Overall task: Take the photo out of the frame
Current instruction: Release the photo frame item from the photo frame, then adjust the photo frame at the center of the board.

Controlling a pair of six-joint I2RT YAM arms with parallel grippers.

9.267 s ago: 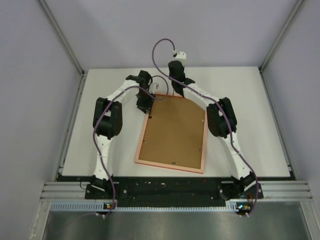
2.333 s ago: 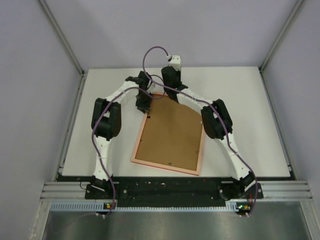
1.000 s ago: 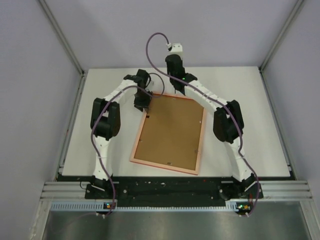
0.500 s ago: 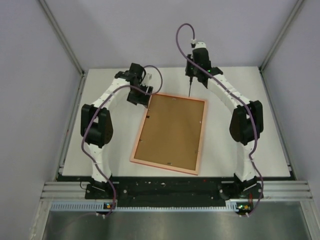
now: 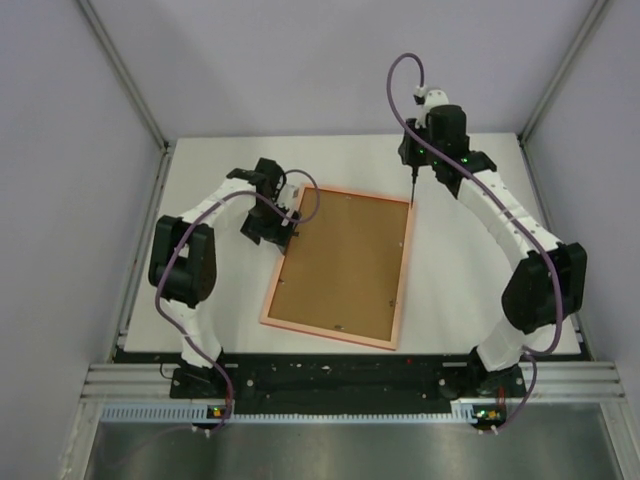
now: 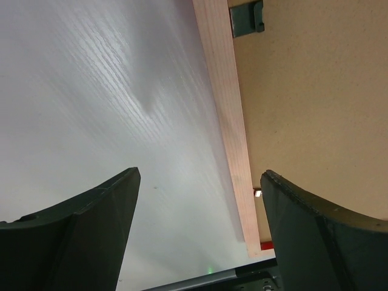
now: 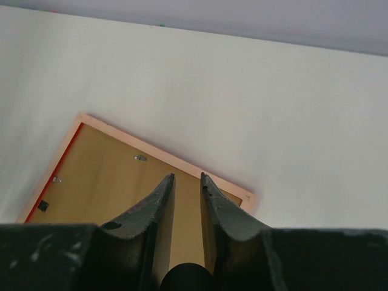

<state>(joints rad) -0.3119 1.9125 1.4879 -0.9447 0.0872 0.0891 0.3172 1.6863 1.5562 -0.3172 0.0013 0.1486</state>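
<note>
The frame (image 5: pixel 330 335) lies face down on the table, showing its pale pinkish rim and the brown backing board (image 5: pixel 345 262). The photo is hidden under the board. My left gripper (image 5: pixel 283 232) stands open at the frame's left side, its jaws straddling the rim (image 6: pixel 227 109) with nothing between them. In the left wrist view the left gripper (image 6: pixel 200 176) has bare table on one side and board (image 6: pixel 315 103) on the other. My right gripper (image 5: pixel 410 192) hangs above the frame's far right corner, nearly shut and holding a thin black rod. Under the right gripper (image 7: pixel 187 177) lies the board (image 7: pixel 103 176).
Small metal tabs (image 6: pixel 247 17) (image 7: pixel 140 158) hold the board in the rim. White table (image 5: pixel 480 260) surrounds the frame, with grey walls at the sides and back. The arm bases sit on a black rail (image 5: pixel 340 378) at the near edge.
My left gripper has opened wide and slid nearer along the frame's left side. The right arm has swung right, from the far edge's middle to the far right corner.
</note>
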